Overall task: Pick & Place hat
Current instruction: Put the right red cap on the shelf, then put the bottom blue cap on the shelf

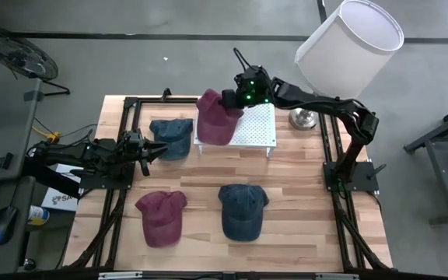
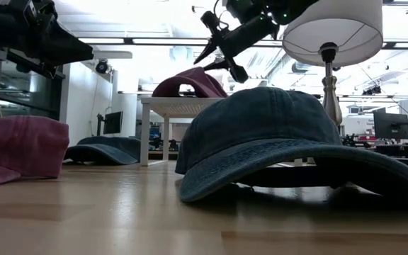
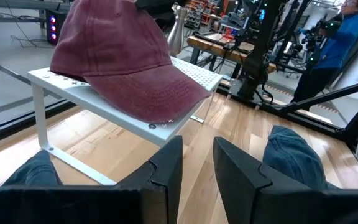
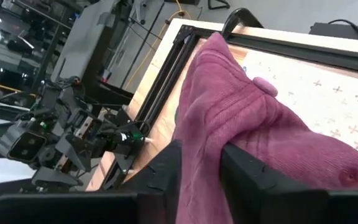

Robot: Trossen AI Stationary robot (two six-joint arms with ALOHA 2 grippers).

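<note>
Wooden slats showed from above, where the right gripper [image 1: 236, 99] held a maroon hat [image 1: 215, 117] lying on the white rack [image 1: 259, 128], while the left gripper [image 1: 148, 149] waited beside a blue hat [image 1: 171, 138], its fingers narrowly parted. Seen from the right wrist, the fingers [image 4: 263, 180] pinched a fold of the crown; the cloth looked soft and light, likely to sag, so the stiffer brim seemed the surer hold.

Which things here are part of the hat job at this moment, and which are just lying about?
In the job:
maroon cap on the white perforated stand
right tool gripping that cap

Lying about:
blue cap by the stand
front maroon cap
front blue cap
lamp
left tool, idle
</note>
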